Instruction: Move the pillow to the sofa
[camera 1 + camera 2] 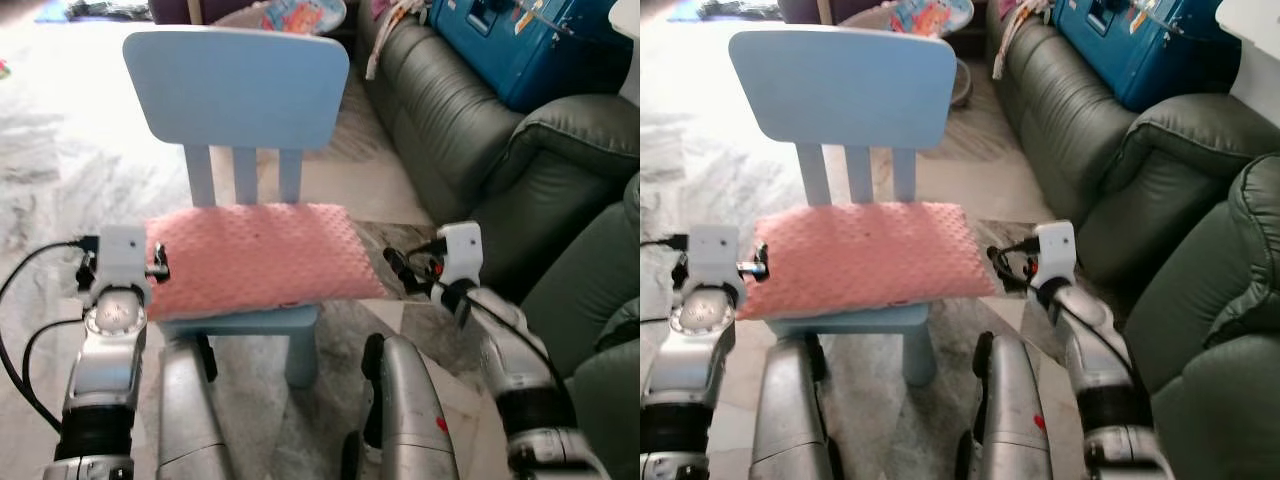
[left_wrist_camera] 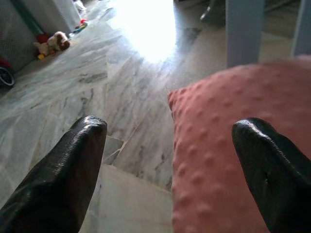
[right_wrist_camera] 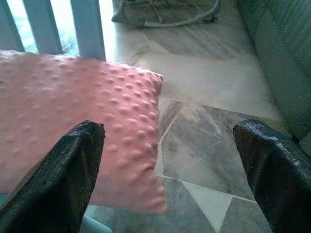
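Both grippers, left gripper and right gripper, are spread wide at either end of the pink pillow (lying on the blue chair); closing and lifting toward the sofa are called for next.

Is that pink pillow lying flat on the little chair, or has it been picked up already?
Lying flat. The pink pillow rests on the blue chair, overhanging its seat.

- left arm: silver metal segments, black band low on forearm, round silver joint cap, white boxy wrist block, black cables looping off its side
- right arm: silver with black band, white wrist block, black wires, small red detail
- fingers: long, glossy black
- silver legs, small red mark on one
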`<state>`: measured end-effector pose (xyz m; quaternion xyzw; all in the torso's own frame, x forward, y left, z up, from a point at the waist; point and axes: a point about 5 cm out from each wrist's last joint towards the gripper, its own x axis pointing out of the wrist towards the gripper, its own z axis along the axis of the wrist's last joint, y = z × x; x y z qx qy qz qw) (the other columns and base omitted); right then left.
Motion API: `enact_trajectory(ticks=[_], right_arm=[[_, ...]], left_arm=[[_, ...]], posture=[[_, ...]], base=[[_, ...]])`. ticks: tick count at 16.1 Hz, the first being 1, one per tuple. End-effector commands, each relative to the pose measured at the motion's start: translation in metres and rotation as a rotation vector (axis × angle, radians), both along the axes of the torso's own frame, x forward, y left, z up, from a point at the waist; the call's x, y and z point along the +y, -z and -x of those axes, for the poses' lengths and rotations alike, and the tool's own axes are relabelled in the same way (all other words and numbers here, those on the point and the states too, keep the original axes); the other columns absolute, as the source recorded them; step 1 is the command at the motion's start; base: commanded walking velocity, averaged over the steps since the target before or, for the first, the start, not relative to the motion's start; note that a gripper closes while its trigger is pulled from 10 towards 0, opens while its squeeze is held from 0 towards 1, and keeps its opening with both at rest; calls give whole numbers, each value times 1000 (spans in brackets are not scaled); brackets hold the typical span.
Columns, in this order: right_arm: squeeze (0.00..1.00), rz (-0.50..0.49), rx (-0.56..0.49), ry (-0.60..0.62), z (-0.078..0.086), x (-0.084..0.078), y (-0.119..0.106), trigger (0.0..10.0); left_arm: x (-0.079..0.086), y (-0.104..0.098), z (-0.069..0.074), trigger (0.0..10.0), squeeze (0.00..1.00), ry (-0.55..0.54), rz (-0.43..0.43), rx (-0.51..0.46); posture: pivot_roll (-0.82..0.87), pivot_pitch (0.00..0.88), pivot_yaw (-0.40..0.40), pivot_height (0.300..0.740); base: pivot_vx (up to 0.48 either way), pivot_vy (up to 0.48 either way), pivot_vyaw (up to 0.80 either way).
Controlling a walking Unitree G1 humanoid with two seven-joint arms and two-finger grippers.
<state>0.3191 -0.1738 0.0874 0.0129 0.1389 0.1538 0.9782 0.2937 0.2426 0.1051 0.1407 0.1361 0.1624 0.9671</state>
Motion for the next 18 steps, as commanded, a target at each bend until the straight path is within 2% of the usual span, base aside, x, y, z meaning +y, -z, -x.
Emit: enact_trajectory(ticks=[1,4,5,7,8,9,10,14,18], right_arm=[[1000,9,-5,-32,-10,1,-5,10000],[1000,-28,7,-86,-19,14,-3,10000],[1000,-85,-21,-117,-20,22,-5,10000],[906,-119,-44,-156,-20,36,-4,10000],[553,-107,-49,-161,-21,40,-3,10000],[129,-112,-51,-172,-21,43,-2,10000],[0,-159,-58,-181,-23,46,-4,10000],[0,-208,-11,-197,-26,52,3,10000],[0,-198,45,-219,-30,67,10,10000]], left_arm=[[2,-9,-7,10000,1000,-31,7,-29],[0,-14,-16,10000,1000,-66,10,-51],[1,-13,-18,10000,1000,-73,1,-49],[-1,-11,-19,10000,1000,-64,-26,-38],[-5,-11,-18,10000,1000,-44,-39,-39],[-6,-11,-18,10000,1000,-36,-50,-43],[-4,-10,-18,10000,0,-47,-64,-42],[-3,-8,-19,10000,0,-32,-39,-24],[2,3,-19,10000,0,-54,-89,12]], posture=[[49,96,-118,442],[70,122,-122,442],[77,137,-121,442],[71,159,-113,437],[68,163,-112,427],[65,166,-112,417],[67,176,-114,412],[95,207,-116,412],[127,246,-117,412]], base=[[0,0,0],[0,0,0],[0,0,0],[0,0,0],[0,0,0],[0,0,0],[0,0,0],[0,0,0],[0,0,0]])
